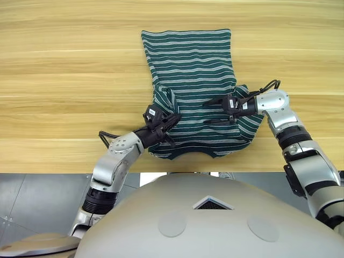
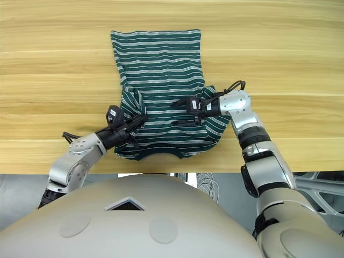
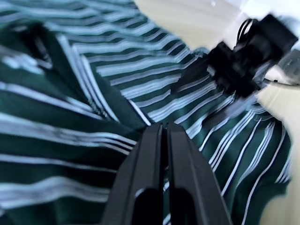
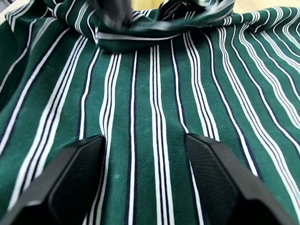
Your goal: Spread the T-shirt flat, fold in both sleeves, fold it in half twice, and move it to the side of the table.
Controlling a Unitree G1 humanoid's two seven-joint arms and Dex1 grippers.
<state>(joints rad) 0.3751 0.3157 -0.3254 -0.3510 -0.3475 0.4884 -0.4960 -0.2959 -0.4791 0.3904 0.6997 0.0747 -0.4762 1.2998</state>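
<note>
We see the T-shirt [image 1: 188, 64] on the table [image 1: 64, 80], centred by the near edge, with its collar end nearest. The left gripper [image 1: 171, 121] sits on the shirt's near left edge. The right gripper [image 1: 209, 112] is above its right side, jaws pointing left.

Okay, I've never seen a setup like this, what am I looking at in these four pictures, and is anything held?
It is a humanoid robot with two arms, each ending in a two-finger gripper. Two pictures look down from its head; the other two come from cameras on its wrists. A green striped T-shirt lies on a wooden table. The left gripper is shut at the shirt's left edge; whether it pinches cloth is unclear. The right gripper is open over the shirt, holding nothing.
</note>
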